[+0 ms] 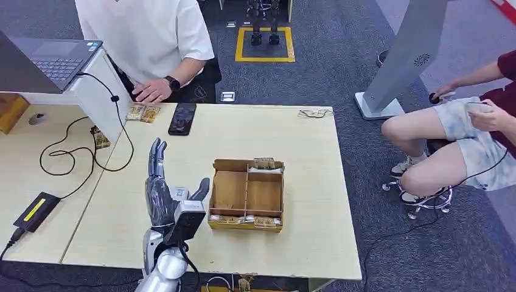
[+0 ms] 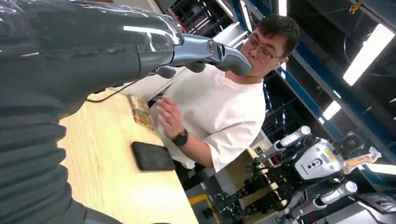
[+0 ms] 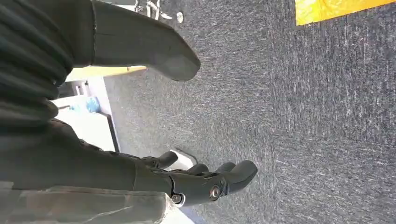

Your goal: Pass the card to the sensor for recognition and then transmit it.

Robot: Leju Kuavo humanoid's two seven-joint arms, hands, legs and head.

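Observation:
My left hand [image 1: 163,196] is raised above the wooden table [image 1: 304,243], left of the cardboard box [image 1: 230,190]. Its fingers point up, the thumb stands apart, and it holds nothing. Small patterned cards line the box's near edge [image 1: 243,221], and one sits at its far wall [image 1: 264,163]. More cards [image 1: 142,113] lie by a person's hand [image 1: 152,91]. In the left wrist view my left hand [image 2: 140,51] appears above those cards [image 2: 140,112]. A black power adapter with a yellow strip [image 1: 35,210] lies at the left. My right hand [image 3: 140,172] hangs over carpet, fingers apart and holding nothing.
A black phone [image 1: 182,118] lies at the table's far edge, and an open laptop [image 1: 48,61] stands on a white riser with black cables trailing from it. A person in a white shirt [image 1: 146,30] sits across the table. Another person [image 1: 462,140] sits at the right.

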